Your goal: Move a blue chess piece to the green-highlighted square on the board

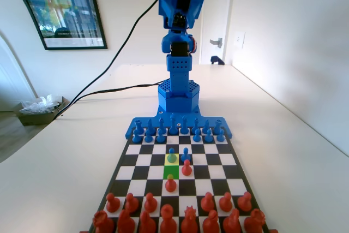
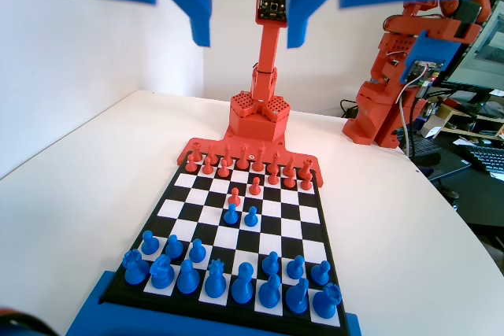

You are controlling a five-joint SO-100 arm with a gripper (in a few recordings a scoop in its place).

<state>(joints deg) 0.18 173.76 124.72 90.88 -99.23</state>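
The blue chess piece [image 1: 172, 155], a pawn with a greenish lower body, stands on the paler yellow-green cell. Directly in front of it in the fixed view lies the green-highlighted square [image 1: 171, 171], bare, with a red pawn [image 1: 170, 184] on the cell beyond. In the wrist view the same blue pawn [image 2: 251, 216] is the right one of two mid-board. My gripper [image 2: 249, 37] hangs high above the board [image 1: 229, 159], open, nothing between its jaws, far from every piece.
A plain blue pawn [image 1: 185, 154] stands right of the task pawn, with a red pawn [image 1: 186, 167] just in front of it. Blue pieces line the bracket end [image 1: 177, 130]; red pieces [image 1: 166, 214] fill the near rows. A black cable [image 1: 109, 75] crosses the table.
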